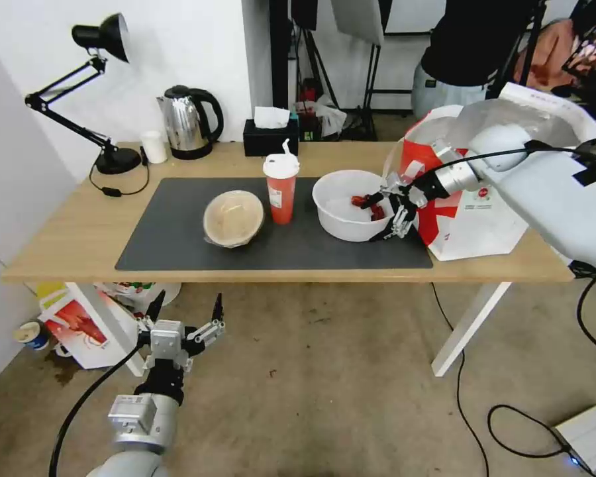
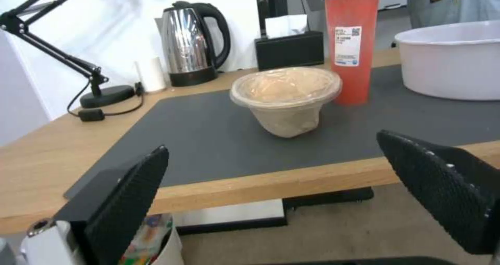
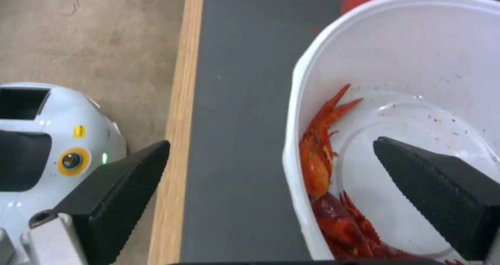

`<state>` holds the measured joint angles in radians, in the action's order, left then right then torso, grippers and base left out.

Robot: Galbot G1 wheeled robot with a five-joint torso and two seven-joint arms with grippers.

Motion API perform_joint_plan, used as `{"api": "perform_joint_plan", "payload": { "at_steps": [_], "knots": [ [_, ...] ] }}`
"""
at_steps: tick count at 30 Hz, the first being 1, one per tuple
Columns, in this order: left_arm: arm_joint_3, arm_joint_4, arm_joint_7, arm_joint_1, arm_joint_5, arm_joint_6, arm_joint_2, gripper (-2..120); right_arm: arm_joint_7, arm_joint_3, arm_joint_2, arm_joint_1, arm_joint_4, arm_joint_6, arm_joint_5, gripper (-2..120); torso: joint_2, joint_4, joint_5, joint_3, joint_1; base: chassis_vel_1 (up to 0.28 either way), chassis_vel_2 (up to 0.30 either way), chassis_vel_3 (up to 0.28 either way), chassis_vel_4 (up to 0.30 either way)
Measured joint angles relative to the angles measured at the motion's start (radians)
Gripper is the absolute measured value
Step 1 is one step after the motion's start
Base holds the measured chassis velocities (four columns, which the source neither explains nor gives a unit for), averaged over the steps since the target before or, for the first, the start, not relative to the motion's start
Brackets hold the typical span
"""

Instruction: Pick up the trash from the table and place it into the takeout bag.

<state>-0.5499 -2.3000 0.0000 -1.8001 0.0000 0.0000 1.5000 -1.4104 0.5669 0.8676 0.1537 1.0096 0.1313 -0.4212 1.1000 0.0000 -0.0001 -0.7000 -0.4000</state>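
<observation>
Straddling white bowl (image 3: 416, 112) rim, right gripper (image 3: 271, 179) spread wide, one finger inside, one outside, nothing clamped. Bowl, red cup (image 1: 281, 190), tan bowl (image 1: 233, 217) all on table (image 1: 66, 245); takeout bag (image 1: 470, 218) beside bowl. Left gripper (image 1: 187, 313) low, spread, idle. Nothing bagged yet.

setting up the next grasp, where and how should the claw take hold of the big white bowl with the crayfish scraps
Probably grip the white bowl by its thin rim on the side nearest the takeout bag, coming from above. The bowl is too wide to span, but its upright wall fits between the fingers. The open right claw already straddles that rim, one finger inside and one outside, beside the crayfish scraps.
</observation>
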Motion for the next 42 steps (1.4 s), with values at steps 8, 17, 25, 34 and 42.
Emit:
{"api": "perform_joint_plan", "payload": {
  "at_steps": [8, 17, 25, 34, 42],
  "knots": [
    [0.000, 0.000, 0.000, 0.000, 0.000, 0.000, 0.000, 100, -0.017, 0.006, 0.027, 0.020, -0.033, -0.002, 0.020, 100, 0.000, 0.0000, 0.0000, 0.000, 0.000, 0.000, 0.000, 0.000, 0.000],
    [0.000, 0.000, 0.000, 0.000, 0.000, 0.000, 0.000, 100, -0.035, 0.017, 0.054, 0.041, -0.063, -0.009, 0.031, 100, 0.000, 0.0000, 0.0000, 0.000, 0.000, 0.000, 0.000, 0.000, 0.000],
    [0.000, 0.000, 0.000, 0.000, 0.000, 0.000, 0.000, 100, -0.065, 0.018, 0.090, 0.056, -0.110, -0.020, 0.061, 100, 0.000, 0.0000, 0.0000, 0.000, 0.000, 0.000, 0.000, 0.000, 0.000],
    [0.000, 0.000, 0.000, 0.000, 0.000, 0.000, 0.000, 100, -0.088, 0.014, 0.137, 0.064, -0.182, -0.036, 0.100, 100, 0.000, 0.0000, 0.0000, 0.000, 0.000, 0.000, 0.000, 0.000, 0.000],
    [0.000, 0.000, 0.000, 0.000, 0.000, 0.000, 0.000, 100, -0.105, 0.009, 0.162, 0.065, -0.217, -0.047, 0.137, 100, 0.000, 0.0000, 0.0001, 0.000, 0.000, 0.000, 0.000, 0.000, 0.000]
  ]
}}
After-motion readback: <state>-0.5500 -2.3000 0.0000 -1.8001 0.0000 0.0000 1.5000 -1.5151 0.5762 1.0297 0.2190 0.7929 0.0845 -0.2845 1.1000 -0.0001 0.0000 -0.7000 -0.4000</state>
